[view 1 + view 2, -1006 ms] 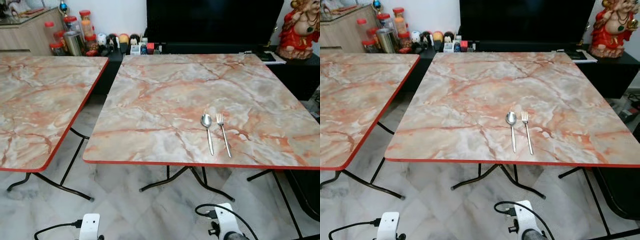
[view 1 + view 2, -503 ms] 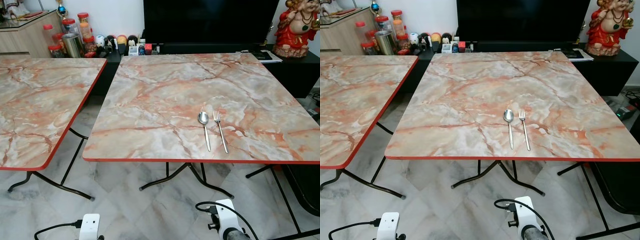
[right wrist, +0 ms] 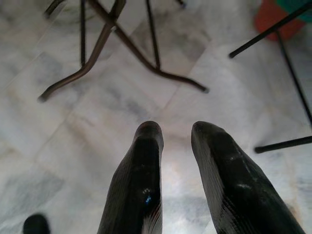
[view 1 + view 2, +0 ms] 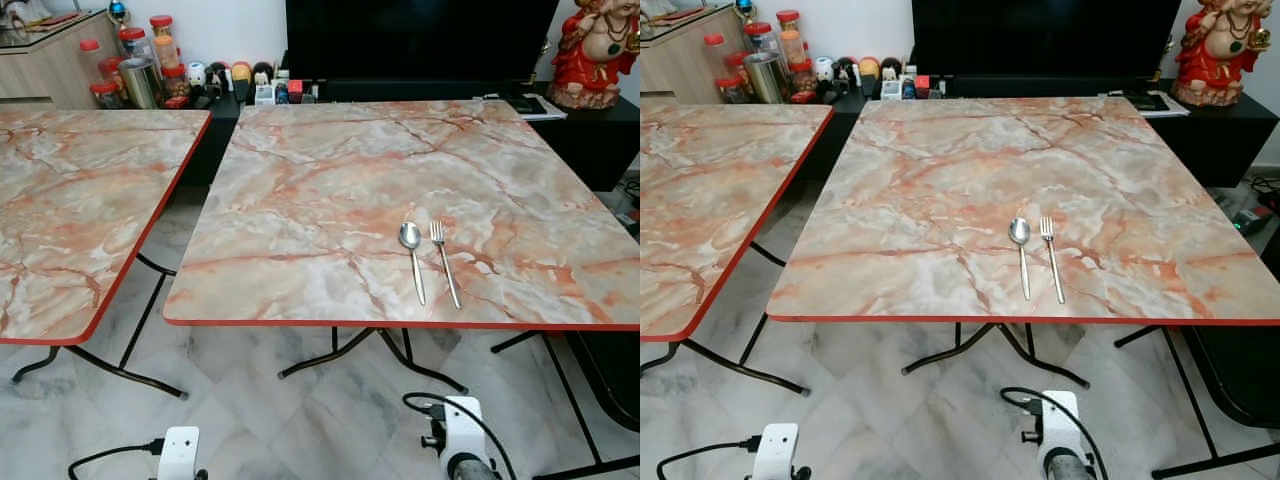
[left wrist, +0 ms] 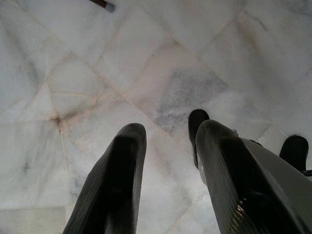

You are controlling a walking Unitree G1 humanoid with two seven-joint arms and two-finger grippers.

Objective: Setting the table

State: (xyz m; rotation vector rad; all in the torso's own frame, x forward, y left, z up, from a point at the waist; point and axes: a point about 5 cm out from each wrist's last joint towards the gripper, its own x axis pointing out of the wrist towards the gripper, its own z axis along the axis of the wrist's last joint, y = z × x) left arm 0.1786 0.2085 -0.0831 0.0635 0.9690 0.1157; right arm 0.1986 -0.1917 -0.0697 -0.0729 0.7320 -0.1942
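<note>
A steel spoon (image 4: 411, 254) and a steel fork (image 4: 443, 260) lie side by side near the front edge of the marble-patterned table (image 4: 330, 190), handles toward me. Both arms hang low below the table's front edge, their white wrists at the bottom of the eye views. In the left wrist view my left gripper (image 5: 168, 134) points down at the tiled floor, its black fingers (image 5: 124, 165) apart with nothing between them. The right gripper (image 3: 175, 131) hangs open over the floor near the table's metal legs (image 3: 112, 34), holding nothing.
A second marble-patterned table (image 4: 70, 200) with a red edge stands to the left, across a gap of tiled floor. Behind the tables runs a black cabinet with a dark screen (image 4: 420, 40), jars (image 4: 140, 70) and a red figurine (image 4: 600, 50). A black chair frame (image 4: 600, 370) stands at the right.
The view has shifted slightly as the camera moved. The right wrist has drifted a little right in the picture. Spoon and fork lie where they were.
</note>
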